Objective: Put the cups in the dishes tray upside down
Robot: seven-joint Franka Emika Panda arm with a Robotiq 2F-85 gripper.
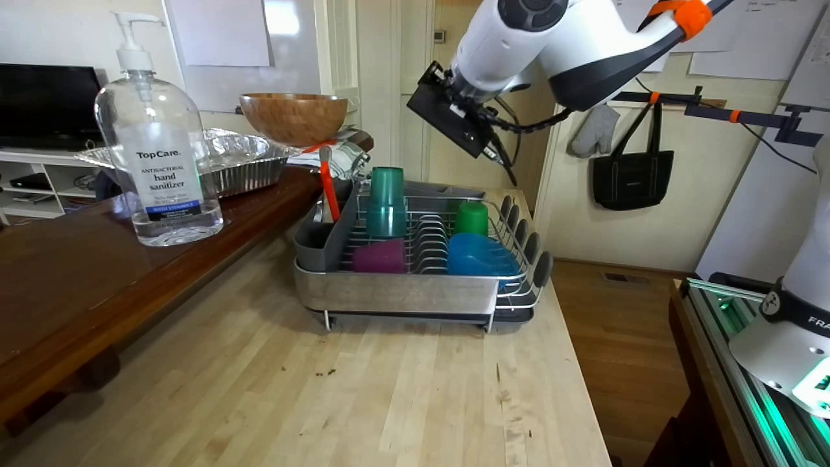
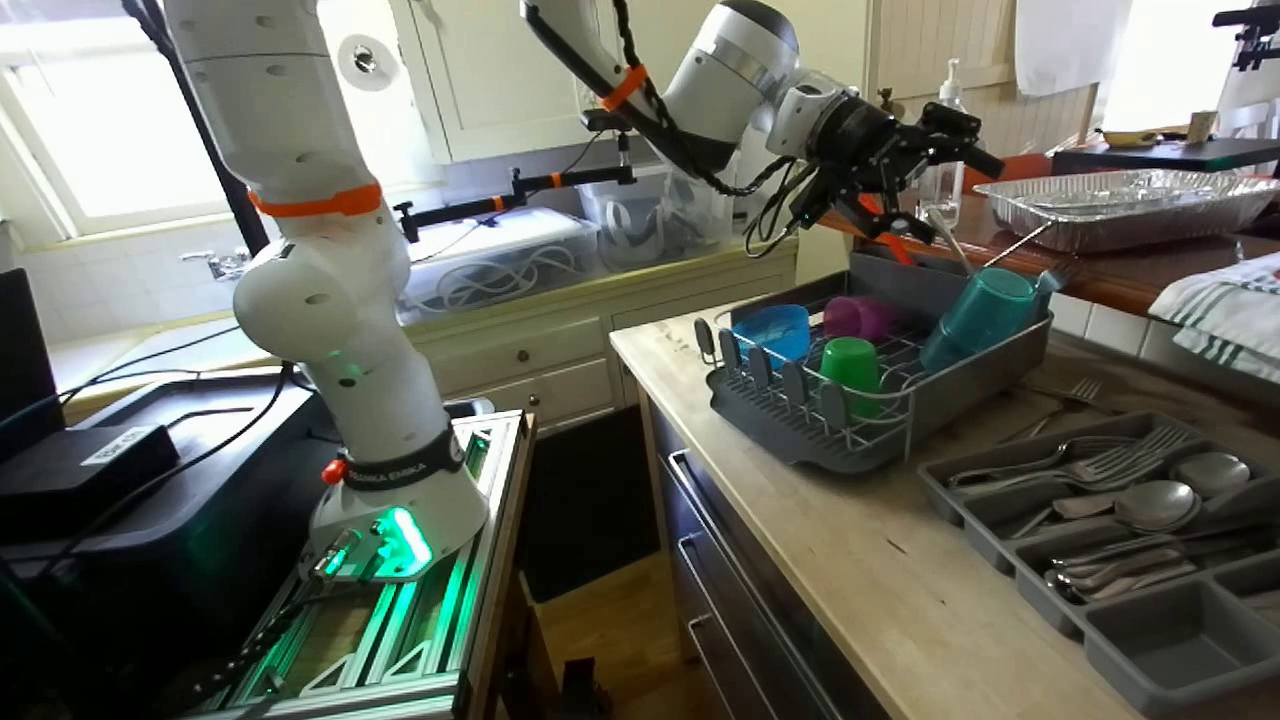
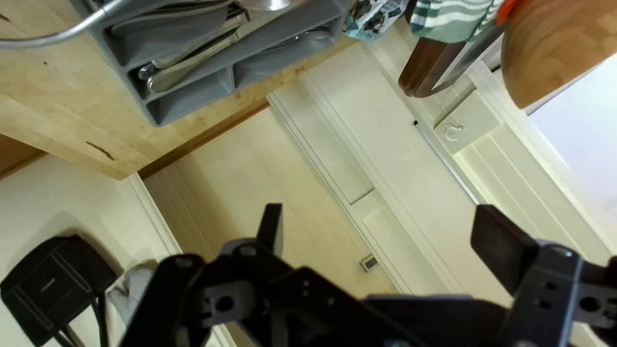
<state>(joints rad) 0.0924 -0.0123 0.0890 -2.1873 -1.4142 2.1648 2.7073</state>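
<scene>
The dishes tray (image 1: 402, 292), a metal wire rack with grey parts, stands on the light wooden counter. In it, a green cup (image 2: 850, 365) is upside down on the wires. A purple cup (image 1: 379, 257) lies on its side, and a blue cup (image 1: 480, 255) rests tilted near the prongs. The tall teal cup (image 2: 985, 320) leans bottom up at the rack's far side; whether it is two stacked cups I cannot tell. My gripper (image 2: 950, 195) hangs above the rack, apart from every cup. In the wrist view its fingers (image 3: 501, 246) stand wide apart with nothing between them.
A grey cutlery organizer (image 2: 1180, 640) sits beside the rack. On the raised dark wood counter (image 1: 78, 272) are a sanitizer bottle (image 1: 162, 168), a foil tray (image 1: 249, 175) and a wooden bowl (image 1: 295, 117). An orange-handled utensil (image 1: 329, 188) sticks up from the rack's grey holder (image 1: 318, 250).
</scene>
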